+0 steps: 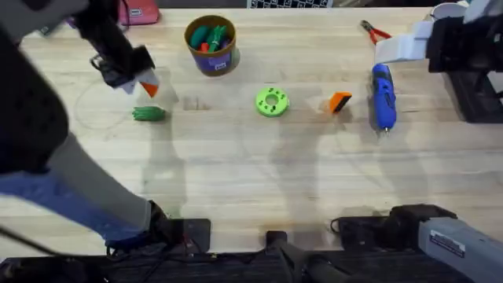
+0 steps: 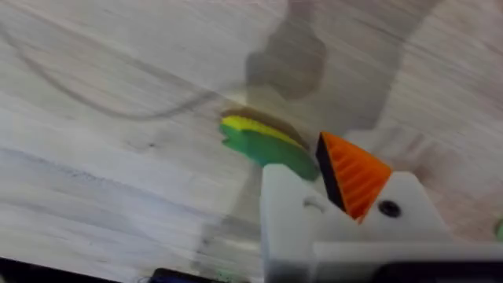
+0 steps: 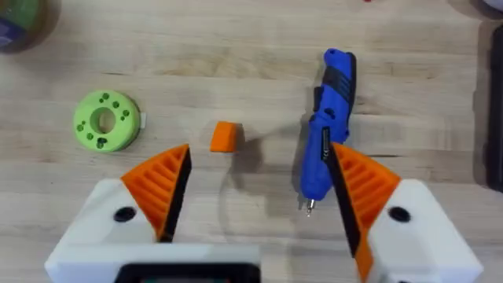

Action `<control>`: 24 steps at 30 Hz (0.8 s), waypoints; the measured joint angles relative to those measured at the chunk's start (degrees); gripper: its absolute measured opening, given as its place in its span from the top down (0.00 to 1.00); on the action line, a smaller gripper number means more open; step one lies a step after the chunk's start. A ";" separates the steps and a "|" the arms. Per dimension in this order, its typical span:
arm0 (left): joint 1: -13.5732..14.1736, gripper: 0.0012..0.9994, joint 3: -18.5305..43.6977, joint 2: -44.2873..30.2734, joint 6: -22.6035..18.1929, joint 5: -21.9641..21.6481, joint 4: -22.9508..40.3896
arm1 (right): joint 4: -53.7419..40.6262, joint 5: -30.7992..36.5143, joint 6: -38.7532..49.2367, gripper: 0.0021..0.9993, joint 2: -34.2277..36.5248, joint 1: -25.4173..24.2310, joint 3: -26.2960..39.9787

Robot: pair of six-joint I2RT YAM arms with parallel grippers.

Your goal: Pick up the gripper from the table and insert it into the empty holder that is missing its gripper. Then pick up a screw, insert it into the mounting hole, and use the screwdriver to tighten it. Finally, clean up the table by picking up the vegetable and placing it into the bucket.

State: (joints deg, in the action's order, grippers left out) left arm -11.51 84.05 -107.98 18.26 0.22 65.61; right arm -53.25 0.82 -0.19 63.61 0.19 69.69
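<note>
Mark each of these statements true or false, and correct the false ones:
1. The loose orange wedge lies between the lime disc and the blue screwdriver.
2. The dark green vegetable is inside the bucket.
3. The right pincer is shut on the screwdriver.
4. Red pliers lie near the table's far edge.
1. True: the orange wedge lies between the lime disc and the screwdriver.
2. False: the vegetable lies on the table, apart from the bucket.
3. False: the right pincer is open and the screwdriver lies on the table.
4. True: the pliers lie there.
</note>
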 joint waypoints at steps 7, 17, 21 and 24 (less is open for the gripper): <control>0.00 0.82 0.02 13.19 -0.15 1.29 2.20 | 0.00 0.00 0.00 0.01 -0.02 0.00 0.00; 2.03 0.01 0.09 25.69 0.22 2.17 5.39 | -0.02 0.00 0.00 0.01 -0.02 0.00 0.00; 3.52 0.01 0.09 28.67 0.22 2.17 5.41 | -1.15 0.00 0.00 0.01 -0.02 0.00 0.00; 4.65 0.01 0.09 30.06 0.20 1.96 5.43 | -1.87 0.00 0.00 0.01 -0.02 0.00 0.00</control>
State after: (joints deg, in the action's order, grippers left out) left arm -6.86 84.14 -77.92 18.46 2.19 71.05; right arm -55.12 0.82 -0.19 63.59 0.19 69.69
